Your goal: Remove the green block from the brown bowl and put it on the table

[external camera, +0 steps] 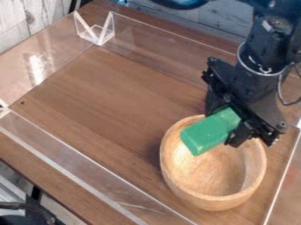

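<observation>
The green block (210, 133) hangs tilted just above the brown bowl (172, 167), over its far rim, clear of the bowl's floor. My gripper (234, 126) points down from the upper right and is shut on the block's right end, with black fingers on either side of it. The bowl sits at the lower right of the table (106, 97) and shows nothing else inside it.
A small clear acrylic stand (94, 31) sits at the table's far left corner. Clear acrylic walls (70, 149) run along the table's edges. The arm's dark body (273, 44) fills the upper right.
</observation>
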Motion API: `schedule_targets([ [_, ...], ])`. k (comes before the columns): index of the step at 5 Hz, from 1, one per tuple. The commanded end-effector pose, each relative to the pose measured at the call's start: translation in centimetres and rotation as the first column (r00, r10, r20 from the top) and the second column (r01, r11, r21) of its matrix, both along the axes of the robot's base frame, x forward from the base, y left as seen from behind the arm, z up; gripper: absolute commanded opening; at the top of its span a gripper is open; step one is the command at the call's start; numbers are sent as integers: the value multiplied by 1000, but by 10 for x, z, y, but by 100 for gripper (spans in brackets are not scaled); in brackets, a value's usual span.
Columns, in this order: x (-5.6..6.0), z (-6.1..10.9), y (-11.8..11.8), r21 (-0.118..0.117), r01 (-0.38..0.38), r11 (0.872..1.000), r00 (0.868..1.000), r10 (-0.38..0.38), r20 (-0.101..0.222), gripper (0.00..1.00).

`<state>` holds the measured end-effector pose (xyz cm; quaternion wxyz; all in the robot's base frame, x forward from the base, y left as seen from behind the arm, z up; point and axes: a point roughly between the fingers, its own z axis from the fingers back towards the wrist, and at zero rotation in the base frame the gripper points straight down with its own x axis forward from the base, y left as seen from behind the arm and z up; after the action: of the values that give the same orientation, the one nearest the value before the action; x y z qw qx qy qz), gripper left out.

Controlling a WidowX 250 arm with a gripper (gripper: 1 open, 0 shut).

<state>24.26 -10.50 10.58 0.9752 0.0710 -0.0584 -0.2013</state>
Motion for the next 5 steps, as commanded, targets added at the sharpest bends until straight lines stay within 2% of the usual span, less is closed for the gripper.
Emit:
schedule_targets([
  [1, 6, 37, 19, 22, 8, 1000, 997, -10, 81, 0],
  [2, 11, 59, 44, 61, -99, 993, 988, 91, 125, 0],
  [3, 18, 73, 35, 100, -173, 980, 971, 153, 183, 0],
  [4, 22, 63, 7, 98, -212, 972, 958, 187, 217, 0],
  [5, 17, 54, 6, 106, -261, 959, 940, 228, 253, 0],
])
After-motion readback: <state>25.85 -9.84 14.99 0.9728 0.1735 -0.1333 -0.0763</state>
